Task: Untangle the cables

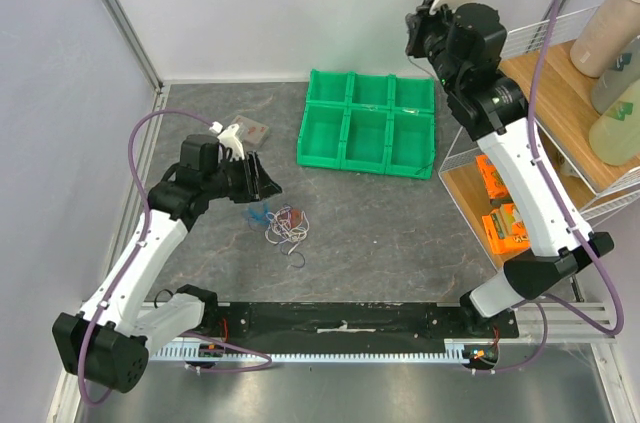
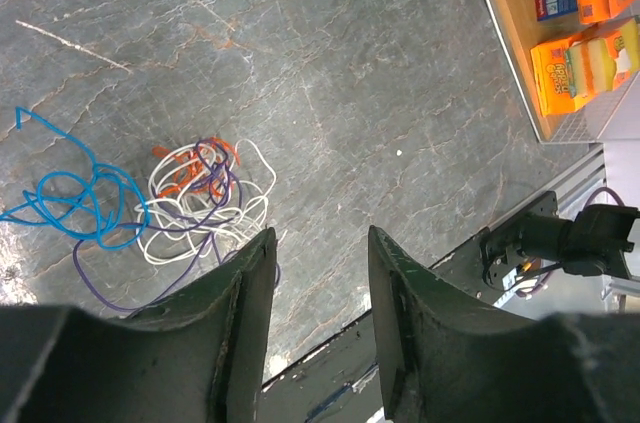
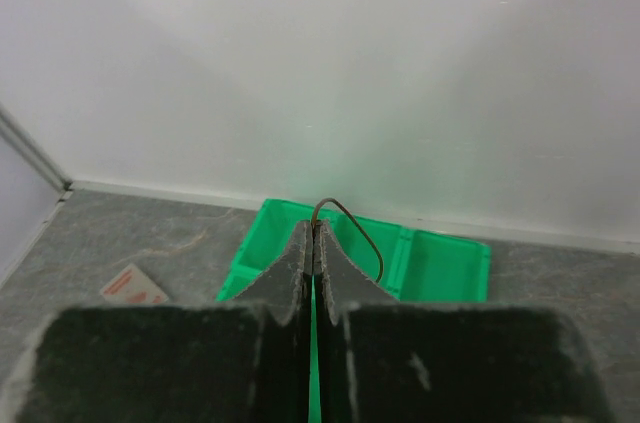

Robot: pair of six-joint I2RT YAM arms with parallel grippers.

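The cables (image 1: 283, 223) lie in a loose tangle on the grey table: white, red-orange and purple loops, with a blue cable (image 1: 255, 215) at their left. In the left wrist view the blue cable (image 2: 75, 198) lies left of the white loops (image 2: 200, 213) and the red-orange cable (image 2: 190, 168). My left gripper (image 1: 252, 181) is open and empty, just above and left of the tangle; in its own view the left gripper (image 2: 320, 238) has its jaws apart. My right gripper (image 1: 415, 28) is raised high over the green bins, shut on a thin dark cable (image 3: 358, 228) that loops out of the right gripper's (image 3: 315, 228) tips.
A green tray of bins (image 1: 365, 123) stands at the back centre and also shows in the right wrist view (image 3: 440, 263). A small flat packet (image 1: 248, 130) lies behind my left gripper. A wire shelf (image 1: 480, 178) with orange boxes and bottles stands at the right.
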